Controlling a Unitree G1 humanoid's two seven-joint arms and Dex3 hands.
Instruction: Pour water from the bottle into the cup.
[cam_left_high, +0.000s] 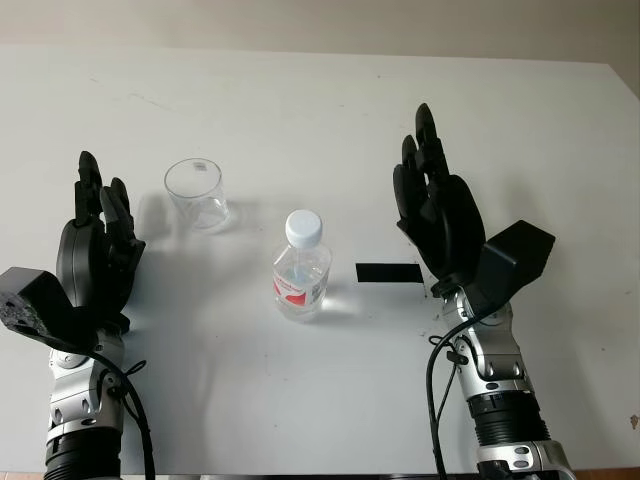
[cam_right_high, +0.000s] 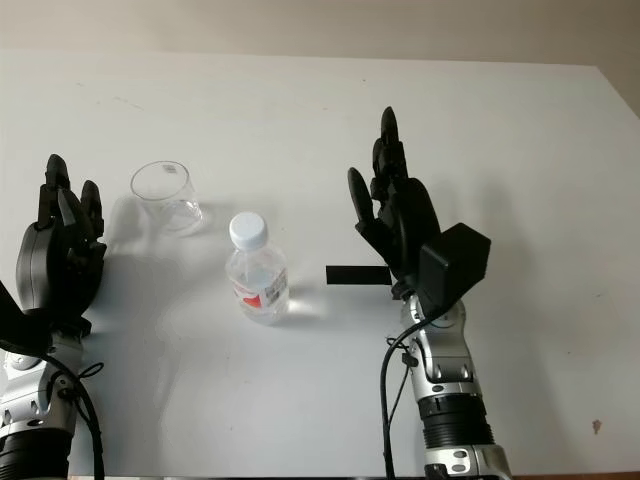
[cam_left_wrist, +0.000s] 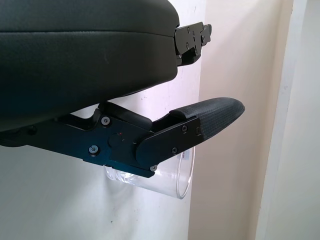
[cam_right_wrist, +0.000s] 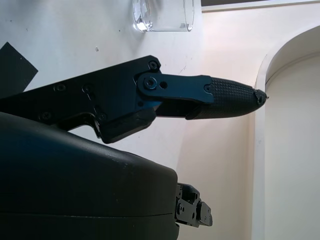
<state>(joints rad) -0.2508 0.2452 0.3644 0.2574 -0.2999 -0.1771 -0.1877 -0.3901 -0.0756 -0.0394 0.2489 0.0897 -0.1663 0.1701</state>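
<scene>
Two black three-finger hands open and empty over the white tabletop (cam_left_high: 320, 120): left hand (cam_left_high: 95, 255) beside the clear plastic cup (cam_left_high: 197, 194), right hand (cam_left_high: 440, 215) well right of the upright, white-capped, clear plastic water bottle (cam_left_high: 301, 268) standing near the cup. Cap apparently on, so no pouring yet. Light bottle likely to tip or skid from an off-centre sideways grasp, possibly knocking the cup.

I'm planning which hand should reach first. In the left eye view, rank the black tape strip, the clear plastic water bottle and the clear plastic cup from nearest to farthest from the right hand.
1. Black tape strip: on the white table, right beside the open right hand.
2. Clear plastic water bottle with white cap: table centre.
3. Clear plastic cup: far side, nearer the open left hand.
</scene>
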